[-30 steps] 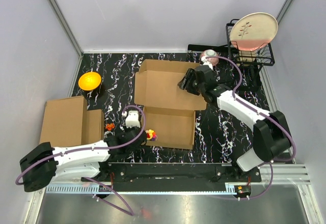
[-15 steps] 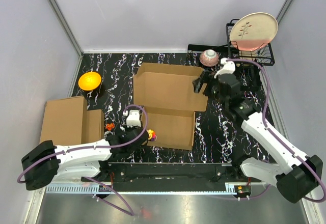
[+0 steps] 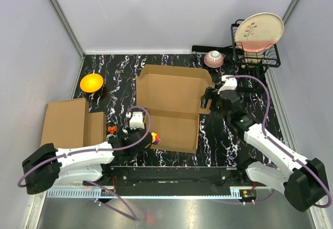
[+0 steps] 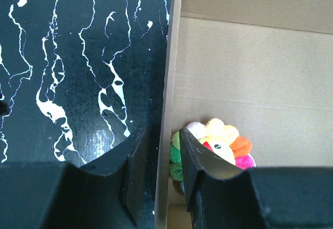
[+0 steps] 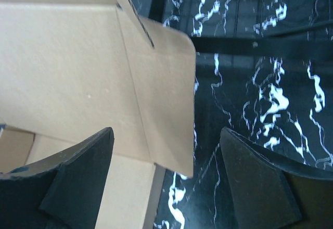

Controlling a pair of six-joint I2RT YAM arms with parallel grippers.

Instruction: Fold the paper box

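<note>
The paper box (image 3: pixel 171 101) is a brown cardboard sheet lying mid-table, its far panel partly raised and flaps spread. In the left wrist view my left gripper (image 4: pixel 162 135) straddles the thin upright left wall (image 4: pixel 169 73) of the near section, one finger on each side, partly open around it. In the top view my left gripper (image 3: pixel 141 138) sits at the box's near left corner. My right gripper (image 3: pixel 207 99) hovers at the box's right edge. Its jaws (image 5: pixel 166 132) stand wide open, with a rounded flap corner (image 5: pixel 166 83) between them, touching neither finger.
A multicoloured plush toy (image 4: pixel 223 143) lies inside the box against the left wall. A stack of closed cardboard boxes (image 3: pixel 70 122) sits at the left, an orange bowl (image 3: pixel 91 82) behind it. A dish rack (image 3: pixel 255 52) with a plate and a small pink bowl (image 3: pixel 214 58) stand far right.
My right gripper has let go, opened wide and drawn back from over the far panel to the box's right edge. The left gripper has stayed on the wall.
</note>
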